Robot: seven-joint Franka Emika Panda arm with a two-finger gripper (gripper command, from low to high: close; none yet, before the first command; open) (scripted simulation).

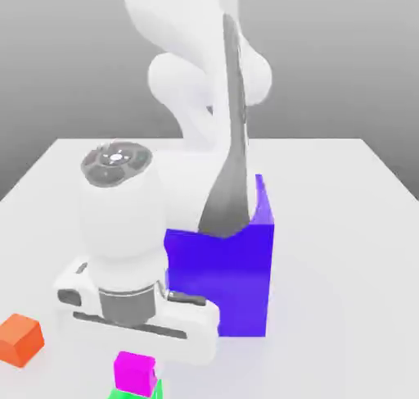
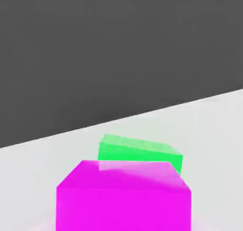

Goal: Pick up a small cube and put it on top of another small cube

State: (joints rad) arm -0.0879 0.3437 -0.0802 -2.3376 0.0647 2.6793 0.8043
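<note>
- Flat white table (image 1: 344, 225), matte, plain; grey backdrop behind, no walls or fixtures readable.
- In the hand view: white surface ending at a straight edge, dark grey beyond.
- White Panda arm (image 1: 196, 70) coming down from 12 o'clock of the exterior view, wrist and hand body low over the near part of the table.
- Gripper (image 1: 135, 340) at roughly 6–7 o'clock of that frame, directly above the magenta cube; cannot tell from either picture whether fingers are wide, narrow or clamped on anything.
- Small magenta cube (image 1: 135, 370) at 6 o'clock in the exterior view, right under the hand, sitting above the green cube (image 1: 139, 392) of which only a strip at the frame's bottom edge is seen.
- Cannot tell for certain whether magenta rests on green or hangs just over it; looks touching or nearly so.
- Hand view: magenta cube (image 2: 123, 197) close in front, green cube (image 2: 137, 152) just behind and partly covered by it.
- Magenta cube upright, top face level, no long axis – equal sides; edges slightly rotated against the green cube's edges in the hand view.
- Green cube also upright, flat on the table.
- Big blue-purple block (image 1: 225, 274) at centre of the exterior view, just beside the hand at its 3 o'clock, apart from both cubes.
- Small orange cube (image 1: 20, 340) at 8 o'clock near the exterior view's left edge, well apart from the stack.
</note>
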